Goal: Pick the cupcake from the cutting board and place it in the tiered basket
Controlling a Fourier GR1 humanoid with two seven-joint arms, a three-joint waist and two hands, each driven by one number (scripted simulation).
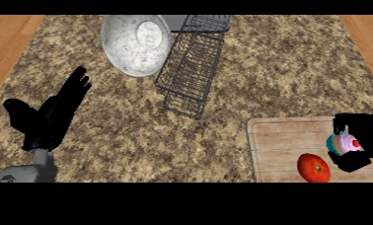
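Kitchen, speckled granite counter (277,81), wooden cutting board (280,145), metal bowl (136,44), wire tiered basket (191,66), tomato (314,168)

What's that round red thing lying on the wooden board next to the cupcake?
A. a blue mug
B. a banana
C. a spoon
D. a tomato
D. The tomato lies on the cutting board, just below and left of the cupcake that the right robot hand curls around.

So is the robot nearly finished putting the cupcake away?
Not yet. The right robot hand has reached the cutting board and is curled round the cupcake, beside a tomato. The cupcake is still at the board. Left to do: carry it across the counter to the tiered basket and put it in. The left robot hand rests open.
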